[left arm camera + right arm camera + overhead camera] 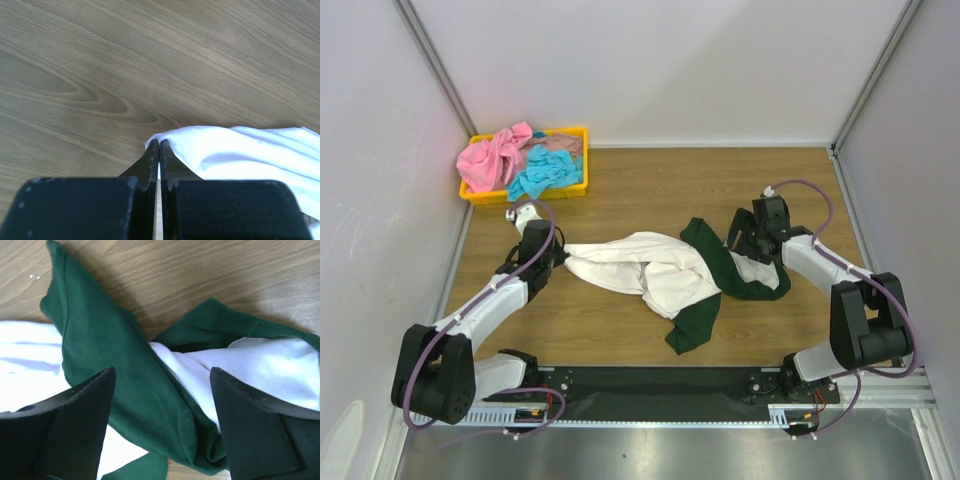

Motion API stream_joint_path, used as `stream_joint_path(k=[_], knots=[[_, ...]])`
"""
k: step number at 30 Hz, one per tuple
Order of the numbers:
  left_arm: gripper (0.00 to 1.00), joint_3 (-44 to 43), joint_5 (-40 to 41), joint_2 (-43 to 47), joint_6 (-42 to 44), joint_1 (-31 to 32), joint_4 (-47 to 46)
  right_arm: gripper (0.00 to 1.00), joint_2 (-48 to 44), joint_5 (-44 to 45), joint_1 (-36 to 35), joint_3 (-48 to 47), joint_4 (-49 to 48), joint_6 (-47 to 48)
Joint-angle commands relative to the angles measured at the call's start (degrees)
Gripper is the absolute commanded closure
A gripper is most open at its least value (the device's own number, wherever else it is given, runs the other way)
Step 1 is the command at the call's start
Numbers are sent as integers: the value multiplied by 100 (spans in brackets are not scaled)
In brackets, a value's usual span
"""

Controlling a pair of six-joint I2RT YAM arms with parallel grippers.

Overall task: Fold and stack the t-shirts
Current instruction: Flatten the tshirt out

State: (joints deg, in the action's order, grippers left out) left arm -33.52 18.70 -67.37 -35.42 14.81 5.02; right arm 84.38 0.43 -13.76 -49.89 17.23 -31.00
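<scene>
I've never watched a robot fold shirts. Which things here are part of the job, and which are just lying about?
Part of the job:
white and green t-shirt, pinched by the left gripper
right gripper, open above its green sleeve
pink t-shirt
turquoise t-shirt

Just lying about:
yellow tray
wooden table

Count for you: one table [620, 190]; one white t-shirt with green sleeves [660, 275] at its middle; one yellow tray [525, 193] at the far left corner, holding one pink t-shirt [492, 160] and one turquoise t-shirt [545, 175]; further shirts there uncountable; two arms, left arm [490, 300] and right arm [820, 265].
</scene>
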Motion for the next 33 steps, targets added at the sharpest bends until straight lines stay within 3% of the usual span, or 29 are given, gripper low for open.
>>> stream_joint_path(k=[1, 5, 14, 19, 28, 33], knots=[[100, -23, 2, 102, 105, -48, -159, 21, -360, -481, -4, 372, -386, 68], [100, -85, -59, -21, 132, -48, -159, 29, -510, -973, -48, 559, -826, 51], [100, -120, -33, -30, 141, -48, -150, 44, 26, -764, -206, 515, -1012, 121], [100, -67, 37, 58, 132, -48, -106, 44, 167, -439, -233, 480, -880, 165], [100, -94, 20, 31, 105, -48, -106, 34, -36, -139, -224, 427, -598, 279], [100, -120, -7, -4, 123, -48, -124, 40, 219, -402, -233, 471, -765, 271]])
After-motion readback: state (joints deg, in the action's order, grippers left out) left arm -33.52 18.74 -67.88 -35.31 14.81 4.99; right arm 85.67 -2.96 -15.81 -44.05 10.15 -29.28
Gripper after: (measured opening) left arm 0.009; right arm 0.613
